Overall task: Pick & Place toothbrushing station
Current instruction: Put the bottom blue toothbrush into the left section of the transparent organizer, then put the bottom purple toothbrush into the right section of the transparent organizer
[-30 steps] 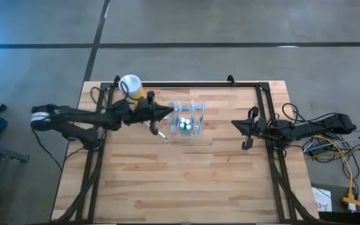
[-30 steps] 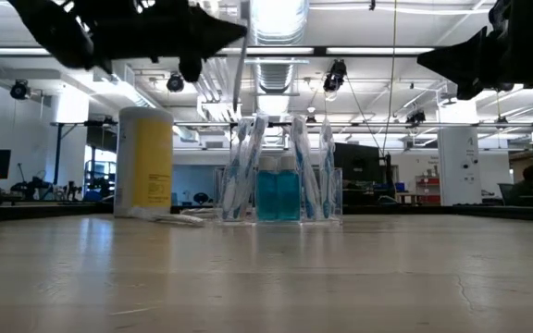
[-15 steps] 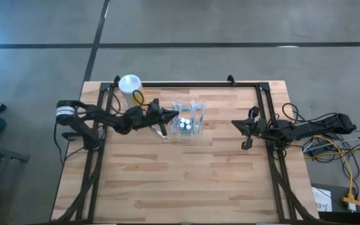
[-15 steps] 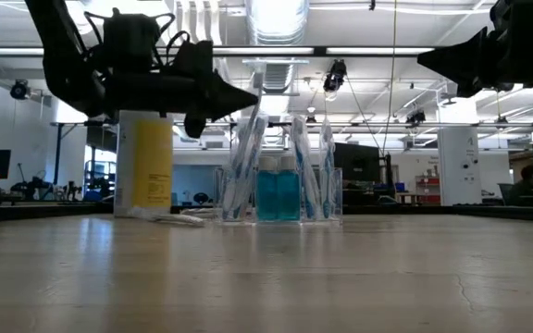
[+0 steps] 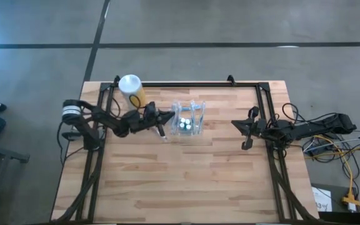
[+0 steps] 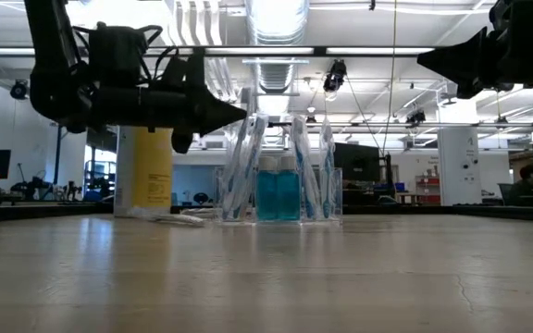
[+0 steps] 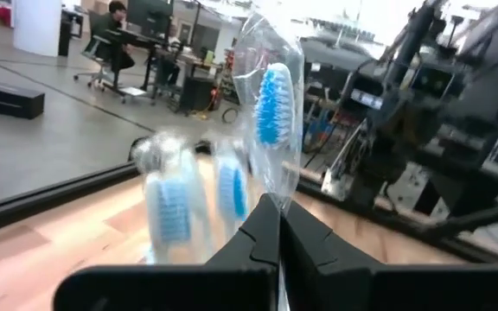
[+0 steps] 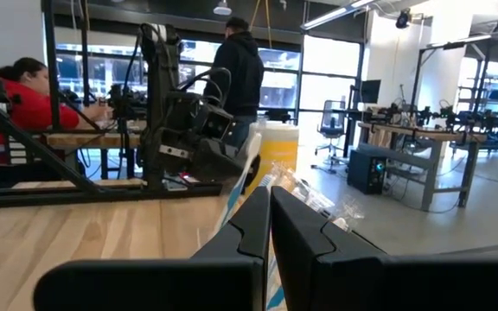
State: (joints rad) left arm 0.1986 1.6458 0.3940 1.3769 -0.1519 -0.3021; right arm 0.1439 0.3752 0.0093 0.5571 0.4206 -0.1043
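Judging the toothbrushing station (image 5: 187, 119) light, stiff, slick and top-heavy with brushes, I'd grip its clear side walls low; my left gripper (image 5: 165, 116) hangs just beside it, fingers pressed together on a wrapped toothbrush. My right gripper (image 5: 237, 124) waits well apart from the station, likewise closed but empty.

bright overhead ceiling lights glare in the low view; left wrist view blurred.

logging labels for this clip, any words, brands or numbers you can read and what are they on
No text can be read in any view.
Yellow canister: no print can be made out on its side.
Toothbrushing station: the wrapped brushes show only blue and white, no lettering.
Screens in the room behind: too small and blurred to read.
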